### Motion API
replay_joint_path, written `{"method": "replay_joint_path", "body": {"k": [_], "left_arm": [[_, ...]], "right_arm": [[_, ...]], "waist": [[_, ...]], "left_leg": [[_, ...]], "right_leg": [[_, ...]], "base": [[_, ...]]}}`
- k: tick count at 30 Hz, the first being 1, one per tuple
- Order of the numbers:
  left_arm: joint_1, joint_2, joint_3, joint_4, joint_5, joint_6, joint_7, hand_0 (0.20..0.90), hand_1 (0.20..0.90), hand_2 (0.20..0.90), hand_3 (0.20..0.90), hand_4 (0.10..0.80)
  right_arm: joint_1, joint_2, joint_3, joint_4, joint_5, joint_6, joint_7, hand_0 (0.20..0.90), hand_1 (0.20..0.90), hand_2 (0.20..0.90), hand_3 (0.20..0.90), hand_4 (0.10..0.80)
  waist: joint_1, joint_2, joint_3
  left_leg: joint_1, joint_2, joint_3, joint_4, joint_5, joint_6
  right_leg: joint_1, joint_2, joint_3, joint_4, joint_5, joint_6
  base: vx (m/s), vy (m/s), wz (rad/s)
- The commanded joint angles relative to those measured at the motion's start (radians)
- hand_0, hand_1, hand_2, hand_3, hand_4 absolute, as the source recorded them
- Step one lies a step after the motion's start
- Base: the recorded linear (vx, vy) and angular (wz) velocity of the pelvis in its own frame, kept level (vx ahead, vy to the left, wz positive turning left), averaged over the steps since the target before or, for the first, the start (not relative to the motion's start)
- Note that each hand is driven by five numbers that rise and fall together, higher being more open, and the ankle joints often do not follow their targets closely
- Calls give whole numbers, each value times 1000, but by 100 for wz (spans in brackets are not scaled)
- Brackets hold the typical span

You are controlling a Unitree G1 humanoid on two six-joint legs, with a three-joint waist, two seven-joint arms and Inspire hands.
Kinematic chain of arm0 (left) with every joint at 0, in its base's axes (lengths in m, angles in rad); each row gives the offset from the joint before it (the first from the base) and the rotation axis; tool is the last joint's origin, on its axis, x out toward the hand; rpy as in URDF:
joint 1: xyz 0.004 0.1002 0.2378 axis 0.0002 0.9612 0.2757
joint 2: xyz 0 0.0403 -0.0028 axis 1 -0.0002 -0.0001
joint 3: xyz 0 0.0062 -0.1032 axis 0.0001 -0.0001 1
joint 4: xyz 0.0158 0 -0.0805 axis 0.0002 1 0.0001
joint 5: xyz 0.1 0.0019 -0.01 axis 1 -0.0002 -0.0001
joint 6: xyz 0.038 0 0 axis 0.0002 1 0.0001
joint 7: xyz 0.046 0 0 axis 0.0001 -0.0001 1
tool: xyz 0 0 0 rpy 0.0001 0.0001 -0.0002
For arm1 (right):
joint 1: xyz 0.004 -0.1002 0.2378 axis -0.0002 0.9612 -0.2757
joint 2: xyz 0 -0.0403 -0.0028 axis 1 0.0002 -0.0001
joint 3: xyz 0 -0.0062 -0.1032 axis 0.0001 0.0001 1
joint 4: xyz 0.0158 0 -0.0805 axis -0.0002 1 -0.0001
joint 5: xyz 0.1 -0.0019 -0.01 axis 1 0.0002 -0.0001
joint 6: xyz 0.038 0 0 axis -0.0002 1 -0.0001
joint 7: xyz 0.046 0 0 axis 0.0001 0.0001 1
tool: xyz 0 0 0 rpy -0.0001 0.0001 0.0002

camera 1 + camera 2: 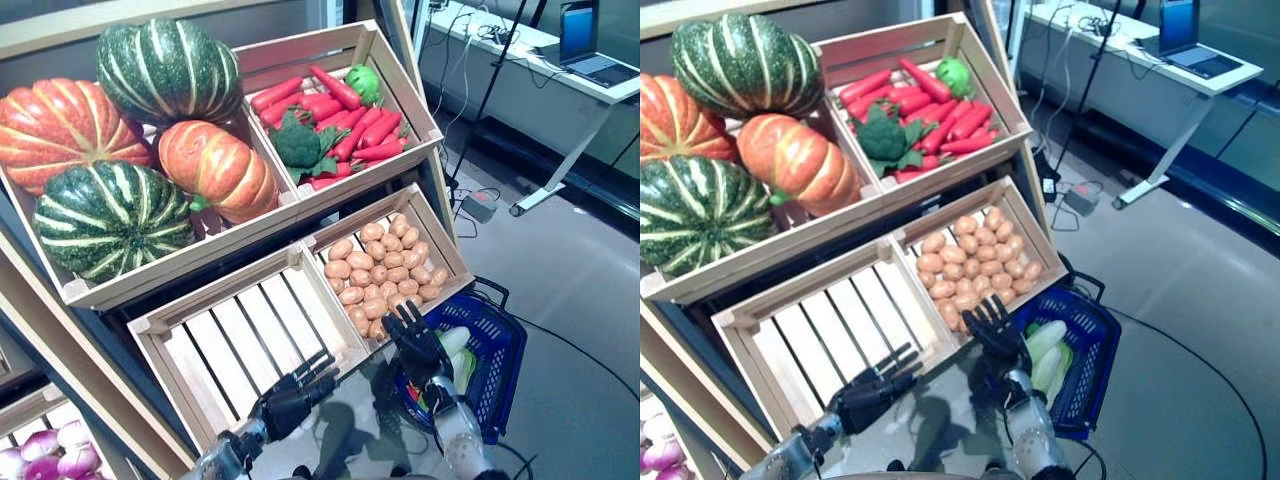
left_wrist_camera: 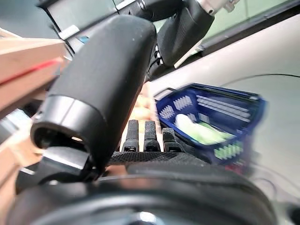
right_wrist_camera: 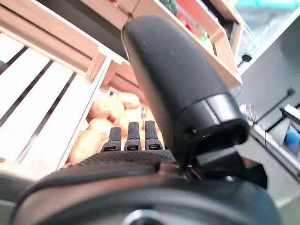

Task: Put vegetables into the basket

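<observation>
Reaching up from the near corner of the potato crate (image 1: 384, 262), the right hand (image 1: 417, 343) has its fingers straight and spread, holding nothing, with the fingertips over the nearest potatoes (image 1: 372, 270) at the crate's front rim. The blue basket (image 1: 500, 352) sits on the floor just beside that crate, on its right and lower, and already holds a few pale green vegetables (image 1: 455, 345); its black handle lies folded at the back rim. The left hand (image 1: 295, 390) hovers open and empty in front of the empty slatted crate (image 1: 250, 340), which adjoins the potato crate on the left. Above the potato crate are the carrots with broccoli (image 1: 305, 143), and further left the pumpkins (image 1: 215, 165). The main risk, as I judge it, is in the pick: the potatoes are small, rounded and heaped loosely on a tilted shelf, so a closing hand could squeeze one out sideways or nudge its neighbours over the low front rim, and they would roll across the floor rather than into the basket. A second risk is the drop: the basket stands close against the crate's corner, so a release made too soon could strike its rim or tip it. The idle left hand sits near the crate's divider and could catch it if the robot leans in.
</observation>
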Motion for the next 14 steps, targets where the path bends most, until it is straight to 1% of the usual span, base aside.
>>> {"method": "replay_joint_path", "body": {"k": [1, 2, 3, 6, 9, 11, 14], "left_arm": [[-56, -63, -29, 36, 27, -21, -19, 900, 900, 900, 900, 800], [-69, -81, -35, 82, 39, -29, 14, 900, 900, 900, 900, 800], [-73, -86, -36, 95, 39, -29, 22, 900, 900, 900, 900, 800], [-93, -109, -40, 157, 52, -13, 48, 900, 900, 900, 900, 800], [-110, -128, -58, 197, 66, -13, 61, 900, 900, 900, 900, 800], [-118, -128, -71, 208, 81, -13, 65, 900, 900, 900, 900, 800], [-134, -128, -89, 237, 131, -9, 65, 900, 900, 900, 900, 800]], "right_arm": [[-52, 26, -8, 22, 31, 6, 17, 900, 900, 900, 900, 800], [-50, 37, 1, 58, 7, 29, -12, 900, 900, 900, 900, 800], [-50, 41, 6, 70, 1, 31, -19, 900, 900, 900, 900, 800], [-52, 57, 24, 138, 5, 90, -56, 900, 900, 900, 900, 800], [-75, 63, 42, 175, 11, 70, -75, 900, 900, 900, 900, 800], [-79, 65, 52, 181, 18, 85, -83, 900, 900, 900, 900, 800], [-85, 62, 62, 226, 19, 158, -73, 900, 900, 900, 900, 800]], "waist": [[-31, 26, -9], [-34, 30, -10], [-34, 30, -10], [-34, 33, -12], [-27, 31, -14], [-24, 28, -17], [-21, 27, -19]], "left_leg": [[9, -41, 16, 1, -98, 29], [11, -43, 15, 1, -99, 30], [12, -44, 14, 1, -99, 31], [17, -46, 8, 1, -101, 32], [24, -49, -2, 1, -102, 33], [24, -49, -6, 1, -102, 32], [24, -49, -11, 1, -99, 30]], "right_leg": [[-12, 42, 16, -16, 0, -50], [-8, 42, 16, -16, -1, -50], [-7, 42, 15, -16, -2, -51], [3, 42, 12, -16, -7, -54], [15, 43, 8, -16, -11, -56], [16, 44, 6, -16, -12, -57], [19, 46, 2, -16, -14, -59]], "base": [[11, 34, -8], [11, 30, -4], [0, 0, 0], [0, 0, 0], [10, -3, 1], [21, -11, 8], [15, -5, 6]]}}
